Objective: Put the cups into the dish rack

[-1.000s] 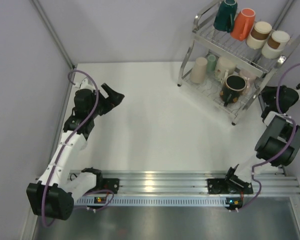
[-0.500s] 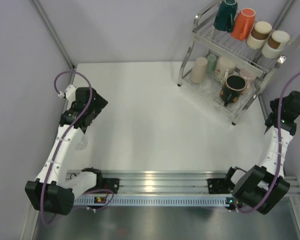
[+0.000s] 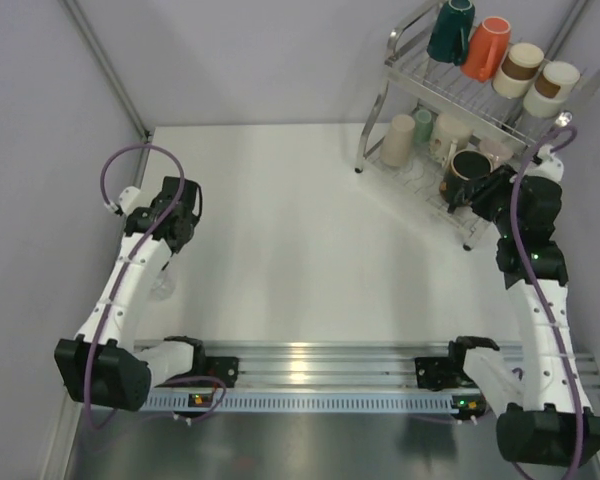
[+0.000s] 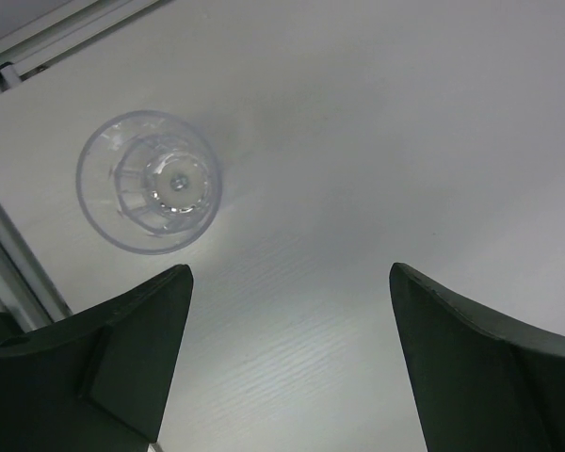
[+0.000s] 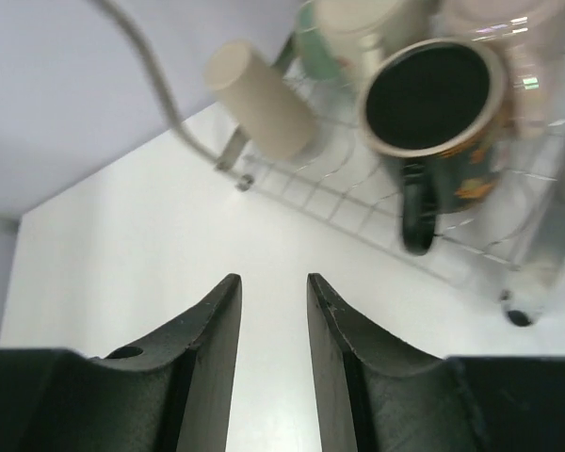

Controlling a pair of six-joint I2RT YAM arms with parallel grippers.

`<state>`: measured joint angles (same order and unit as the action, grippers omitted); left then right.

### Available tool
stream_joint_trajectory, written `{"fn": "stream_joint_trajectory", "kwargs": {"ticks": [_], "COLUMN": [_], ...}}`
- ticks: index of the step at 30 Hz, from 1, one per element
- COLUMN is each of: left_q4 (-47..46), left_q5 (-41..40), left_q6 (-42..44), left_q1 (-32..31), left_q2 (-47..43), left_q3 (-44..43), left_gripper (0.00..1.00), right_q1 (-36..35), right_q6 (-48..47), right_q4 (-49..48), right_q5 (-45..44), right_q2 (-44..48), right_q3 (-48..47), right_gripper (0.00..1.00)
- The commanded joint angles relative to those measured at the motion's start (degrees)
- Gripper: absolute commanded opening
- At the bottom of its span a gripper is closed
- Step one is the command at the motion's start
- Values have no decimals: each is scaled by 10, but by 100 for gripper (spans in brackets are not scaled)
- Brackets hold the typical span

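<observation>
1. Rack [image 3: 442, 82] stands far right on the table [image 3: 280, 220]; two shelves, both holding cups.
2. Top shelf, in a row: teal mug [image 3: 450, 30], orange mug [image 3: 487, 48], two white-and-brown cups [image 3: 520, 68].
3. Lower shelf: beige cup [image 3: 398, 140], mint cup [image 3: 422, 125], cream cup [image 3: 448, 132], pinkish cup [image 3: 495, 152], and a dark mug [image 5: 433, 104] at the near edge with its mouth facing my right pincer.
4. My right pincer [image 5: 273, 282] hovers near the dark mug without touching it. Its jaws are parted a little, with nothing between them.
5. My left pincer [image 4: 289, 273] hangs over the near left of the table, jaws spread wide, empty.
6. Clear glass [image 4: 149, 182] sits on the table below it, off to one side of the jaws, untouched.
</observation>
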<state>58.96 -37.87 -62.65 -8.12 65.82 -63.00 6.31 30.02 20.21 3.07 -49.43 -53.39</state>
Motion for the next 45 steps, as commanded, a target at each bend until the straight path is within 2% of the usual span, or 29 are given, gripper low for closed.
{"fn": "stream_joint_trajectory", "kwargs": {"ticks": [1,2,5,8,18,26,27,29,31,32,33,36,37,41,43,44,45], "left_q4": [73,72,71,68,56,40,34,5,-12,-17,-24,-38,-42,-87,-124,-146,-206], "left_q5": [-61,-61,-79,-82,-116,-100,-92,-64,-51,-42,-36,-20,-15,66,166,205,261], "left_q6": [-60,-60,-64,-64,-74,-92,-88,-71,-70,-61,-55,-23,-10,63,114,132,149], "left_q1": [13,20,35,44,60,65,65,68,69,69,69,69,69,69,69,69,69], "left_q2": [14,18,43,76,146,222,236,248,252,251,247,236,223,167,129,88,66], "left_q3": [-5,3,13,17,31,57,59,67,69,69,68,58,54,39,35,37,39], "left_gripper": [91,90,89,89,84,82,79,64,38,30,18,3,0,0,0,0,0], "right_q1": [-76,-123,-193,-227,-237,-236,-237,-237,-237,-237,-237,-237,-237,-237,-237,-240,-243], "right_q6": [-6,-7,-15,-14,-23,-80,-84,-84,-83,-82,-80,-78,-76,-21,6,35,48], "right_q4": [-20,-21,-14,-40,-75,-31,-31,-34,-36,-39,-41,-53,-60,-96,-134,-152,-175], "right_q5": [31,30,17,28,73,32,30,34,42,44,49,60,76,130,177,189,206], "right_q2": [25,24,19,35,94,118,120,120,116,115,115,111,108,76,43,35,22], "right_q3": [-18,-16,-10,13,19,-2,-4,-6,-5,-3,-1,5,8,23,37,46,66], "right_gripper": [35,36,35,35,37,40,41,43,43,43,42,42,43,45,50,59,61]}}
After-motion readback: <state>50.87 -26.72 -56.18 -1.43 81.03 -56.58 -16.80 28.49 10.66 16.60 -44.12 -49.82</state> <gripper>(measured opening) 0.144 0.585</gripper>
